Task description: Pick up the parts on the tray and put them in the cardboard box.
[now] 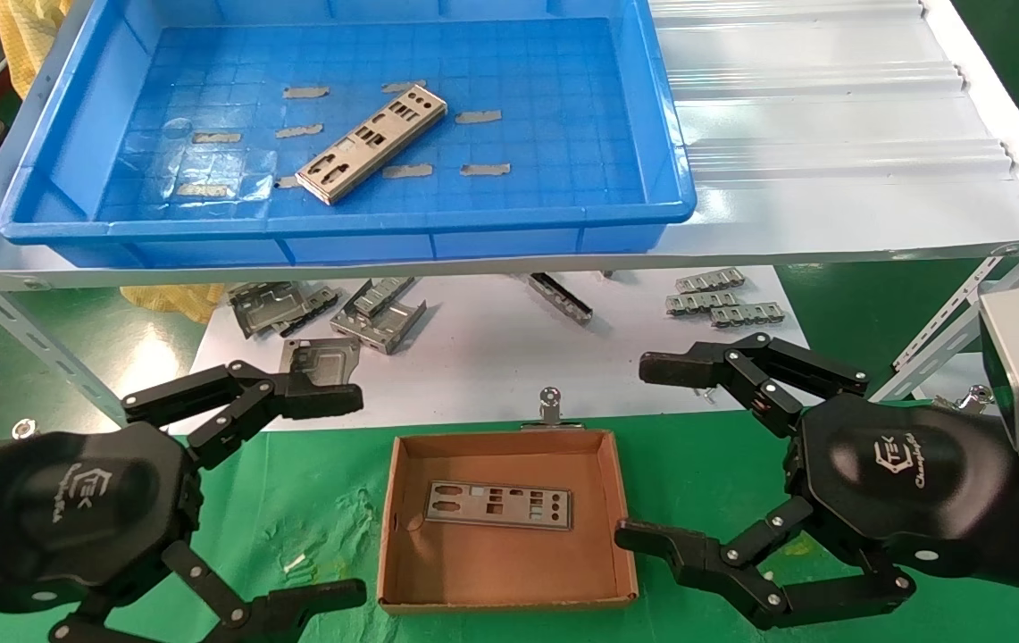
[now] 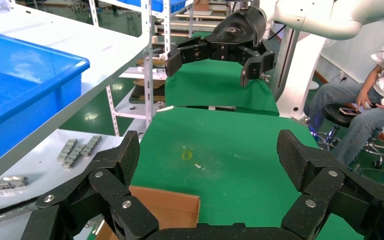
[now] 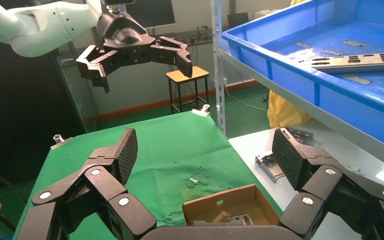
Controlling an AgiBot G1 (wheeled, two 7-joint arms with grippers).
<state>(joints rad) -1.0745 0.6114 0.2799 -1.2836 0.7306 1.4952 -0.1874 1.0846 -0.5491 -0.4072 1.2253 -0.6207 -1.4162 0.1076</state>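
Note:
One silver-grey punched plate lies diagonally on the floor of the blue tray on the raised shelf; it also shows in the right wrist view. A second plate lies flat in the brown cardboard box on the green cloth. My left gripper is open and empty, left of the box. My right gripper is open and empty, right of the box. The box corner shows in the left wrist view and the box in the right wrist view.
Small grey tape strips dot the tray floor. Bent grey brackets and small metal pieces lie on the white surface under the shelf. Slotted shelf struts slope down at both sides. A person sits beyond the table.

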